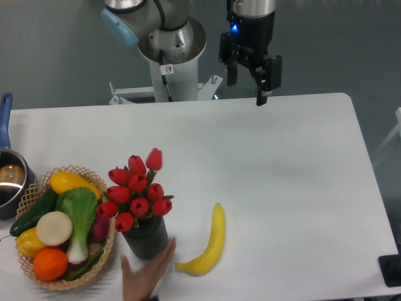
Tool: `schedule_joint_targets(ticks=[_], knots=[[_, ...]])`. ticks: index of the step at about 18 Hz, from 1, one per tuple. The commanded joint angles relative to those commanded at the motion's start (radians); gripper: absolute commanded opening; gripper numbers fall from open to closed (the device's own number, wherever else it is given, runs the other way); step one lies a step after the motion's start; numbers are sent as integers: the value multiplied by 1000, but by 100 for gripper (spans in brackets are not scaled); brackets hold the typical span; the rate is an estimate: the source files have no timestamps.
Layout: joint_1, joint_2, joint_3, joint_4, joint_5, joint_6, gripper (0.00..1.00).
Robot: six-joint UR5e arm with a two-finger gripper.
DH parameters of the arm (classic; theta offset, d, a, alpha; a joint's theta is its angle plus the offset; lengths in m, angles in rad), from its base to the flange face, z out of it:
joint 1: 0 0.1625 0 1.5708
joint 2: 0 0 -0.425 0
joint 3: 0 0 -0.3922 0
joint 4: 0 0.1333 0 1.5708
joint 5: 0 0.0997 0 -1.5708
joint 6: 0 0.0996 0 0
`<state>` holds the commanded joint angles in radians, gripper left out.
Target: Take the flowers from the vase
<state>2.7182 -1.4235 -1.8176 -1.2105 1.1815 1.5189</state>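
So the gripper [245,89] was moving slowly up at the top center of the frame, just past the far edge of the table [282,175], fingers spread apart and holding nothing. My read is that it hung back there because somebody's hand [145,276] was in the workspace at the bottom of the frame, touching the base of the vase [146,238]. Makes sense for the arm to keep clear of a person.

The flowers [136,191] were sitting in the vase in the lower left part of the frame, buds bunched up top and leaning a bit, so the whole thing looked slightly tilted, probably from the hand nudging it. The vase stood just beside the wicker basket [108,251] of produce on its left, with the banana [207,248] lying near it on the right. A pot [9,182] with a blue handle peeked in at the left edge.

Nothing of the pick was done yet: the flowers were well apart from the gripper. I'd guess the grab needs to come from above, closing on the stems below the buds, and the vase might lift along with them if they're a snug fit.
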Motion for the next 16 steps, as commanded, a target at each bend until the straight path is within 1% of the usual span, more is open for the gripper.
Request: schedule_joint_targets(ticks=[3,4,5,6,9,10,12,13,14,16], knots=[[2,6,-77,84,-169,-74,100],[0,12,-98,118,-181,-88,100],[0,18,-114,138,-181,-92,100],[0,23,-130,152,-181,-94,100],[2,31,-183,170,-187,-92,100],[2,37,-212,189,-187,-91,100],[2,58,-293,225,-197,-92,100],[2,60,-317,241,-219,-95,100],[3,60,-330,243,-259,-103,100],[2,48,-339,247,-356,-162,100]])
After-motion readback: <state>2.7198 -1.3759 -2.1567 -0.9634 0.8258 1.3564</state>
